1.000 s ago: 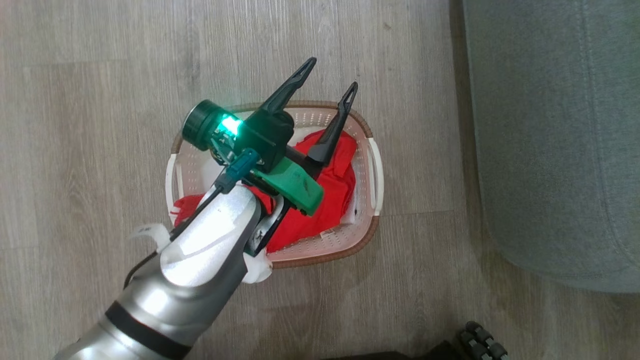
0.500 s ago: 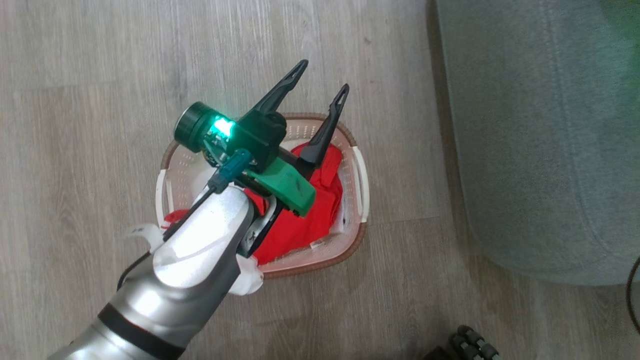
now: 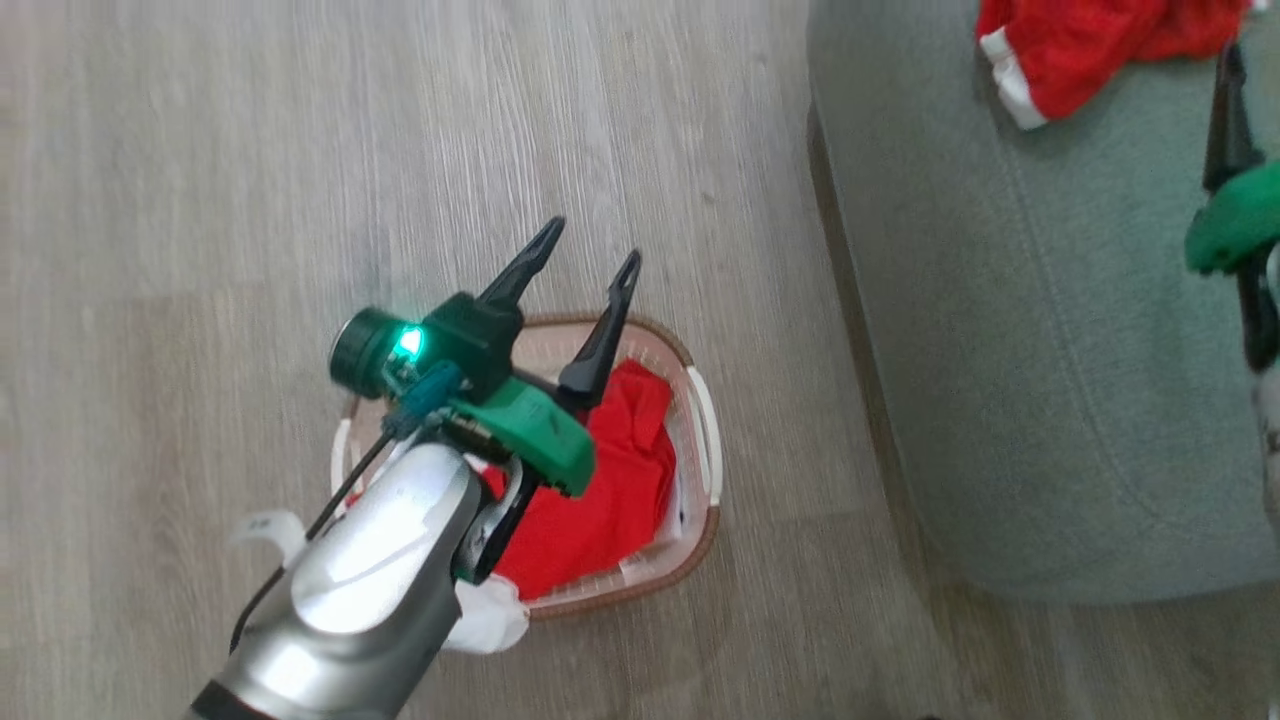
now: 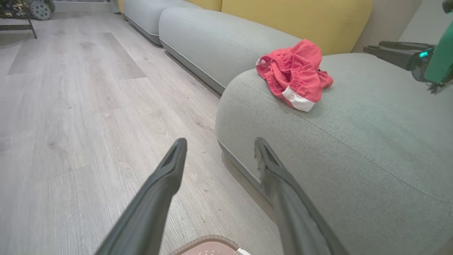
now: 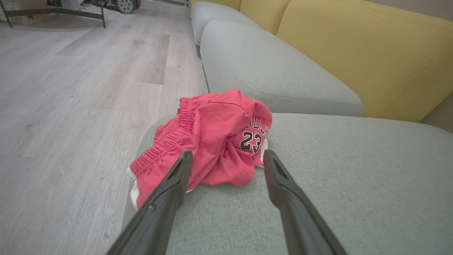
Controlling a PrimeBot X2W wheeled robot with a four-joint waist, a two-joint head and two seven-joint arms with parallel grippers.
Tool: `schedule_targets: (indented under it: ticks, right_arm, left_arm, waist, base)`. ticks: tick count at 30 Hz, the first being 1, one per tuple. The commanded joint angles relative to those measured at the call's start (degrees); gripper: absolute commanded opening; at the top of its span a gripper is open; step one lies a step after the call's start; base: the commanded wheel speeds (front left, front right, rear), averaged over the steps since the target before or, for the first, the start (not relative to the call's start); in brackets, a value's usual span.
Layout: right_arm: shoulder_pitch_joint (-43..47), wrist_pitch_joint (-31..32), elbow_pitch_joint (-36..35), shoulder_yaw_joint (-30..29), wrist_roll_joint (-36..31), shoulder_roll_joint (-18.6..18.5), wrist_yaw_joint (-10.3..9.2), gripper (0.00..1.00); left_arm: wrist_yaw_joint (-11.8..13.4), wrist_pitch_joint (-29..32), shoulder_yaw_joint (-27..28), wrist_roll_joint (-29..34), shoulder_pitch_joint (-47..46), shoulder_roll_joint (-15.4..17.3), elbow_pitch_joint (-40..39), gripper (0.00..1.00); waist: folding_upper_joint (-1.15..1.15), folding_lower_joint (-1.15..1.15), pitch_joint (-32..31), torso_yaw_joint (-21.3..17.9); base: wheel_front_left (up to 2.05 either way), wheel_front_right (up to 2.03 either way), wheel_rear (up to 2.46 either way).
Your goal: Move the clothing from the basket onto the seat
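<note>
The basket (image 3: 703, 455) stands on the floor with a red garment (image 3: 610, 490) crumpled inside it. My left gripper (image 3: 592, 245) hovers open over the basket's far rim with nothing between its fingers. To the right is the grey-green seat (image 3: 1000, 350). A second piece of red clothing (image 5: 212, 131), with a white band and the number 23, lies bunched near the seat's rounded corner. My right gripper (image 5: 227, 154) stands open just short of that garment, its fingers apart and not touching it. In the left wrist view the same garment (image 4: 293, 74) lies on the seat (image 4: 354, 148).
Grey wood-plank floor (image 3: 250, 200) surrounds the basket. Yellow back cushions (image 5: 354, 53) rise behind the seat, and more grey cushions (image 5: 265, 60) run on beyond it. A dark-legged frame (image 5: 53, 12) stands far off across the floor.
The head camera has swung to the right, bringing the red garment on the seat and my right gripper into view. My left gripper still hangs open over the basket.
</note>
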Motion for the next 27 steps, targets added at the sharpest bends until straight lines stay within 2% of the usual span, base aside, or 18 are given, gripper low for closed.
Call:
schedule_targets:
  ticks: [1, 6, 11, 19, 27]
  right_arm:
    - [1.5, -0.6, -2.6, 2.0, 1.0, -1.4, 0.40, 1.00]
    - [4.7, -0.6, -5.9, 4.3, 3.3, -1.1, 0.40, 1.00]
    - [7.6, -0.6, -8.6, 6.1, 2.5, -0.4, 0.40, 1.00]
    - [13.7, -0.6, -14.6, 6.2, 2.3, 4.6, 0.40, 1.00]
    - [22.6, -0.6, -23.0, 4.6, 2.1, 11.3, 0.40, 1.00]
  left_arm:
    - [0.5, -0.9, 2.4, -0.6, 0.6, 0.9, -1.3, 1.00]
    - [0.8, -1.1, 4.0, -2.0, 3.8, 0.6, -0.9, 1.00]
    - [1.2, -1.2, 5.9, -2.6, 6.8, 0.8, -1.3, 1.00]
    - [3.6, -1.2, 12.6, -1.9, 14.6, 2.1, -4.5, 1.00]
    - [5.6, -1.2, 20.5, 0.0, 23.2, 2.3, -8.5, 1.00]
  waist:
    - [0.00, 0.00, -3.7, 0.5]
    - [0.00, 0.00, -8.7, 1.5]
    - [0.00, 0.00, -12.6, 2.5]
    - [0.00, 0.00, -18.7, 5.1]
    - [0.00, 0.00, -21.7, 8.0]
  base:
    - [0.00, 0.00, 0.00]
    - [0.00, 0.00, 0.00]
    - [0.00, 0.00, 0.00]
    - [0.00, 0.00, 0.00]
    - [0.00, 0.00, 0.00]
